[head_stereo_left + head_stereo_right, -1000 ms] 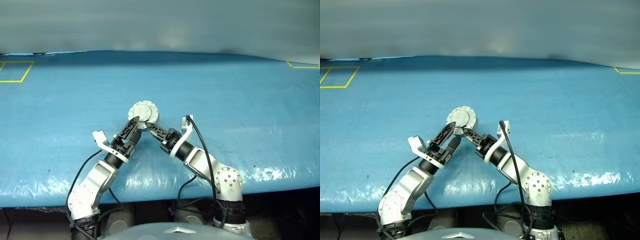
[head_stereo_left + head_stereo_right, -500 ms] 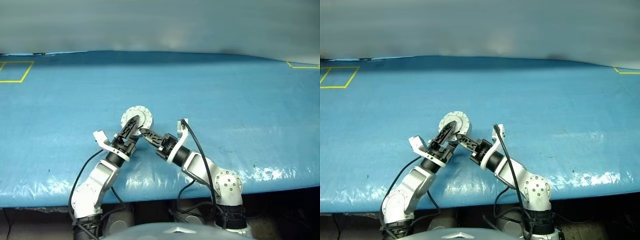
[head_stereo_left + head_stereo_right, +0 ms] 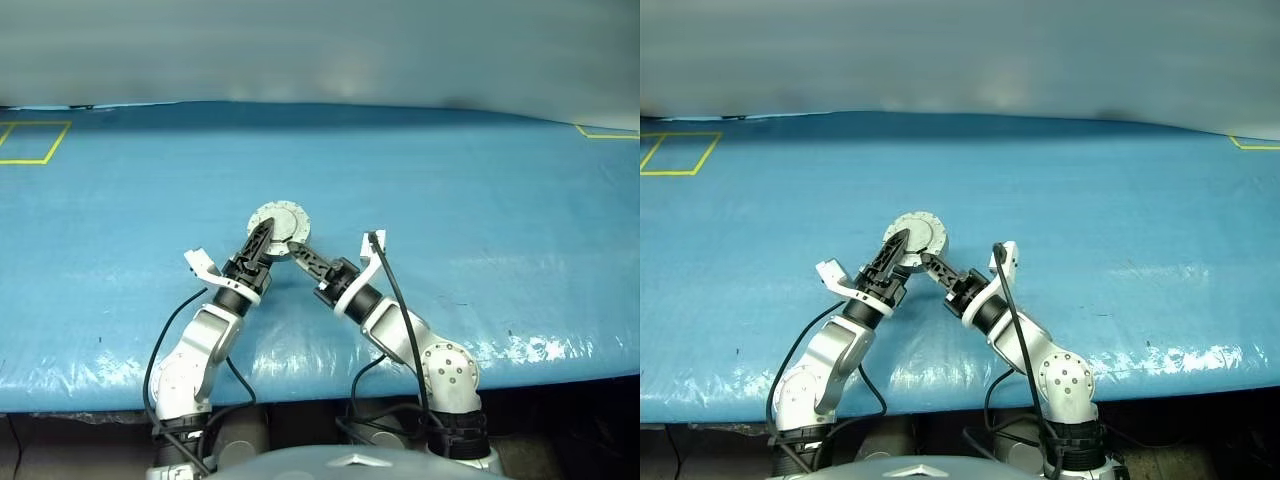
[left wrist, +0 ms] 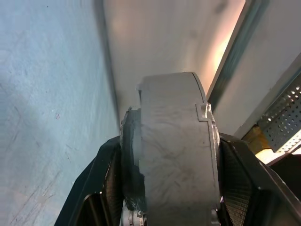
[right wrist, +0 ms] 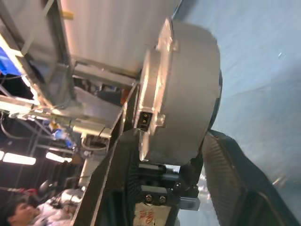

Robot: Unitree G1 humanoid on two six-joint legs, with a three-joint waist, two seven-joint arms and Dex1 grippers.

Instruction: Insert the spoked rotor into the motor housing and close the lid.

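The motor housing [image 3: 280, 222] is a short round grey cup held above the blue table between my two grippers. Its lid [image 3: 916, 232] lies closed on it, plain grey face with the raised centre turned up. The spoked rotor is hidden. My left gripper [image 3: 264, 233] reaches in from the near left and is shut on the housing. In the left wrist view its black fingers [image 4: 106, 188] press both flat sides of the housing [image 4: 174, 155]. My right gripper [image 3: 298, 251] comes from the near right. Its fingers [image 5: 225, 160] stand slightly open at the housing's rim.
A wrinkled blue sheet [image 3: 450, 200] covers the whole table. Yellow tape squares mark its far left [image 3: 30, 143] and far right [image 3: 605, 131] corners. The front edge [image 3: 320, 390] runs just above my arms' bases. A person [image 5: 14, 209] shows beyond the table in the right wrist view.
My left gripper has moved forward and closed onto the housing. My right gripper's jaws have widened. The housing shifted slightly left above the table, then back a little.
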